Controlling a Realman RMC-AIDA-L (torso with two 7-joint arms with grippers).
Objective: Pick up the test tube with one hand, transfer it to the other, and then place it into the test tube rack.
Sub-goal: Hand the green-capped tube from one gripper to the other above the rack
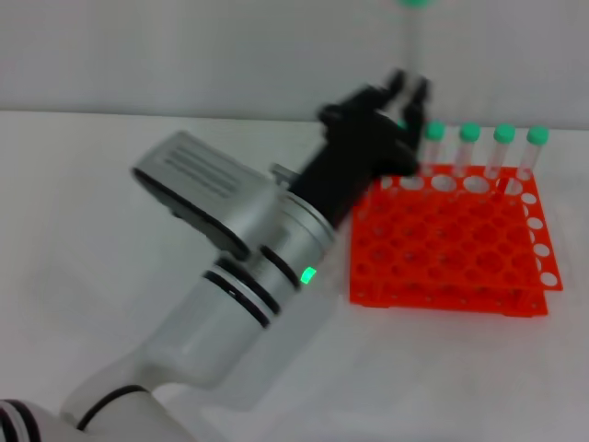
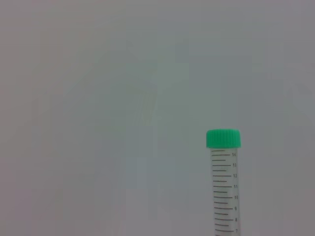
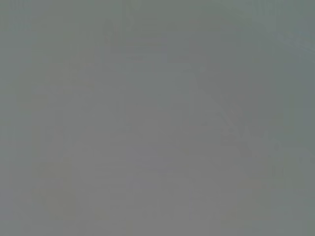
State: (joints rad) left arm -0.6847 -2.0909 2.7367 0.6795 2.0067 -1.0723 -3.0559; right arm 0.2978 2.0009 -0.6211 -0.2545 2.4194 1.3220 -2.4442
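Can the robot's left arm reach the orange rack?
Probably yes. The left gripper, holding the test tube, is already at the test tube rack's back-left corner, with nothing between them.

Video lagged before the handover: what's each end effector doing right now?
Left end effector: closed on the test tube, held upright above the test tube rack.
Right end effector: not in view.
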